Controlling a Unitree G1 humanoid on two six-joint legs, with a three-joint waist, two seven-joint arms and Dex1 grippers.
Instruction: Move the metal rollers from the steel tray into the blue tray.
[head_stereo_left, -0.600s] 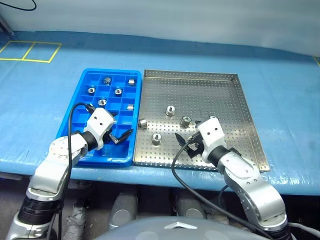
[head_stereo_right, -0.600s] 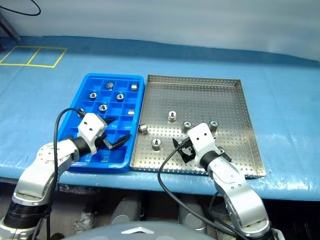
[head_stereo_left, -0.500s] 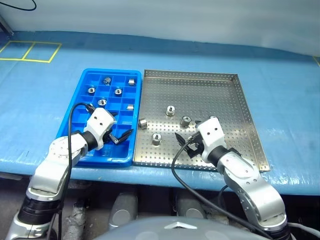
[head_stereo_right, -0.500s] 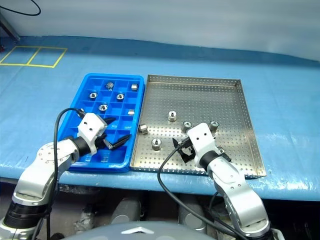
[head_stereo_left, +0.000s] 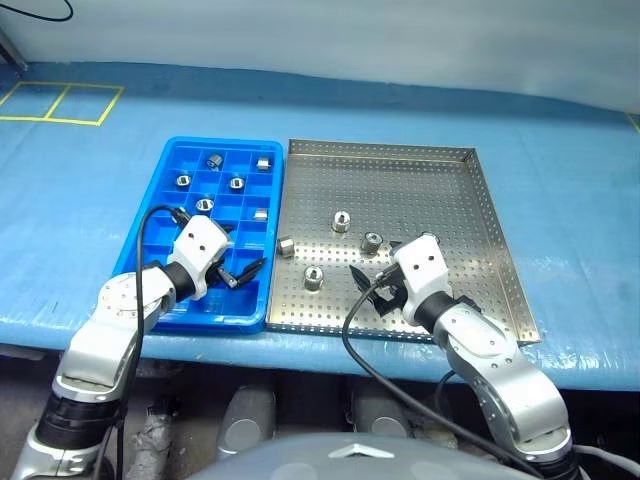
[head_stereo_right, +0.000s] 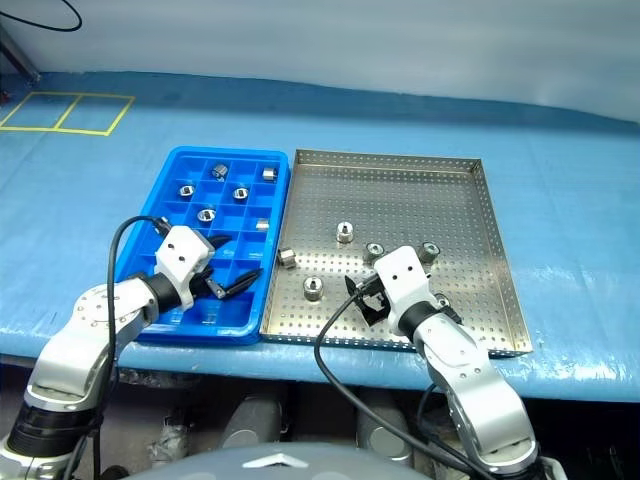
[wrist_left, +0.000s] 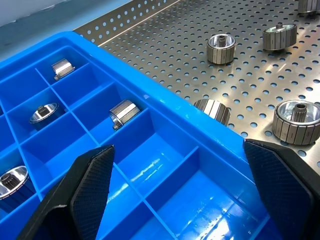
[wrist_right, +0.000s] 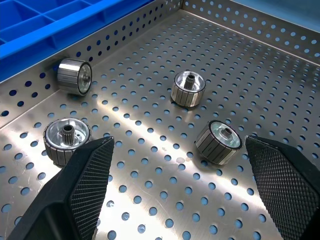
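The steel tray lies on the right, with the blue tray touching its left side. Several metal rollers rest on the steel tray's perforated floor, among them one, another and one on its side against the left rim. Several more rollers lie in the blue tray's far compartments. My left gripper hangs open over the blue tray's near right compartments, holding nothing. My right gripper hangs open and empty over the steel tray's near part, with rollers just ahead of its fingers.
Both trays sit on a table covered with a blue sheet, near its front edge. Yellow tape lines mark the far left corner. Black cables hang from both wrists.
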